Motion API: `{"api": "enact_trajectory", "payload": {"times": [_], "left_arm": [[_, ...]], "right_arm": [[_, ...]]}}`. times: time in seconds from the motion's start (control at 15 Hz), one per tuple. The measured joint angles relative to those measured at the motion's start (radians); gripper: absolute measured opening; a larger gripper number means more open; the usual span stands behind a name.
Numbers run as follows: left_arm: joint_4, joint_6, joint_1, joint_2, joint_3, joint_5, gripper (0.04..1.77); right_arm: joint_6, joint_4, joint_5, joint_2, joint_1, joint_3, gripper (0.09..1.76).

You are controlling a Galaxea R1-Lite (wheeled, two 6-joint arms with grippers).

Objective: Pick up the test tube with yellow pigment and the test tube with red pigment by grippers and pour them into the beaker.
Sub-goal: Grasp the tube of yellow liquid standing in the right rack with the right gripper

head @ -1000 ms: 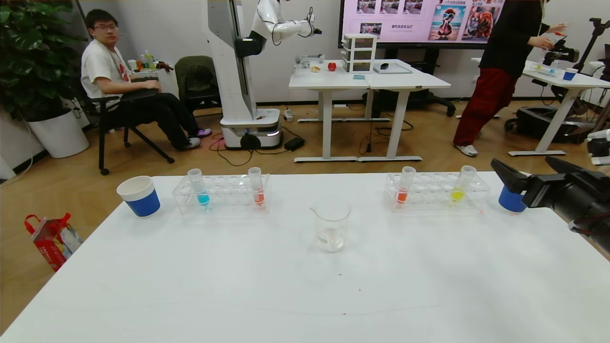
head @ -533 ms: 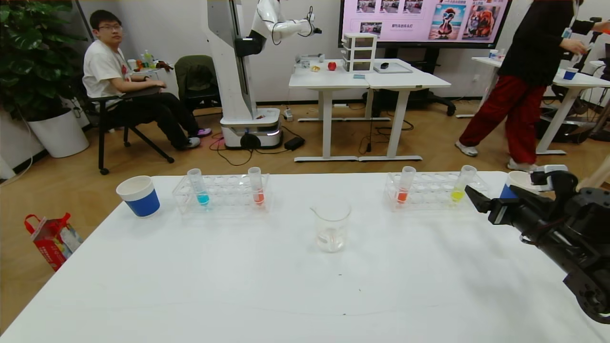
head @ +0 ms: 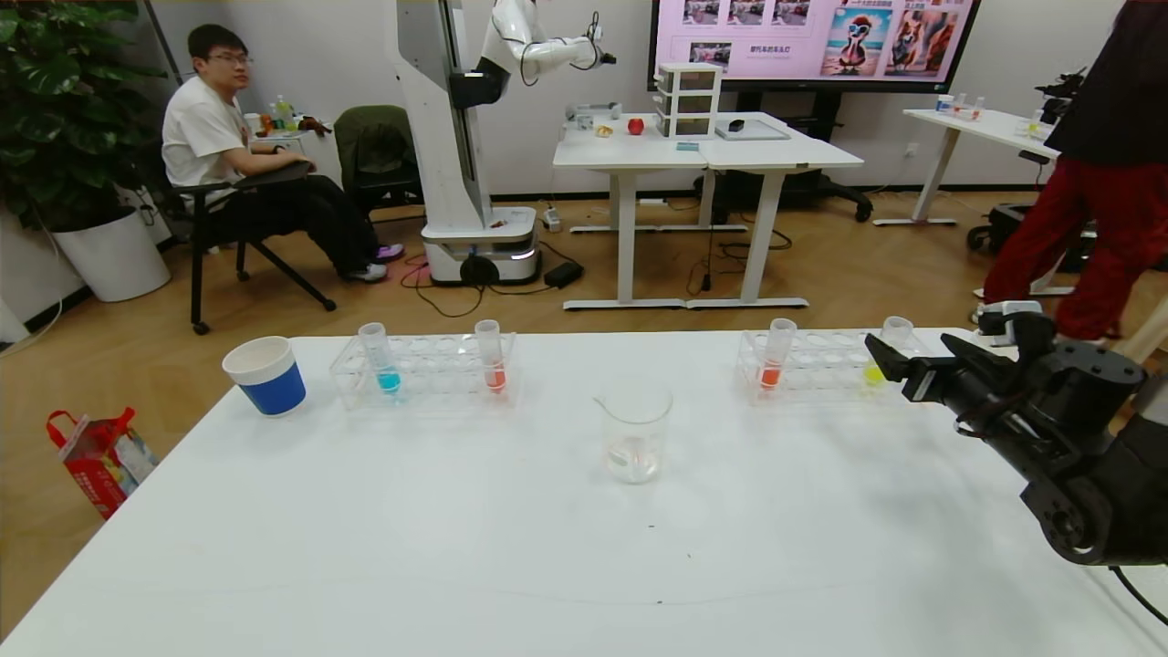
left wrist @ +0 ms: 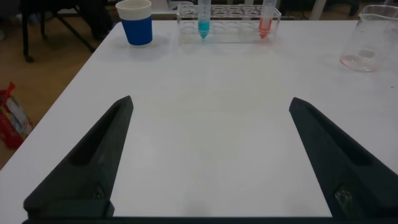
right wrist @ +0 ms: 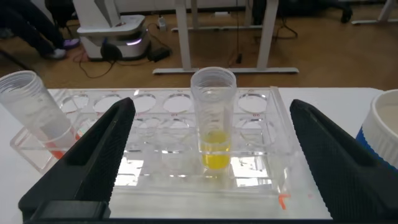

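The counter was smooth, matt white. The beaker looked like clear, glossy glass. The tube rack and the test tube with yellow pigment were clear, shiny plastic. The right end effector had matt black fingers.

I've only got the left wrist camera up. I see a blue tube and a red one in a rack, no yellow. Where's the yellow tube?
Observer: The test tube with yellow pigment stands upright in a second rack on the table's right side.
Operator: Where's the right gripper?
Observer: The right gripper is at that rack, jaws open, the yellow tube centred ahead of them, not gripped.
Operator: Anything else in that rack?
Observer: One test tube with red pigment, near the rack's other end.
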Motion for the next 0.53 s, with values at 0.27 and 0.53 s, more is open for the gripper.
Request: {"api": "enact_trajectory", "payload": {"times": [0.27, 0.53], "left_arm": [[0.000, 0.000, 0.000, 0.000, 0.000, 0.000, 1.75], [0.000, 0.000, 0.000, 0.000, 0.000, 0.000, 1.75]], "right_arm": [[-0.017, 0.000, 0.007, 0.108, 0.000, -0.159, 1.74], [-0.040, 0.001, 0.009, 0.173, -0.001, -0.237, 1.74]]}}
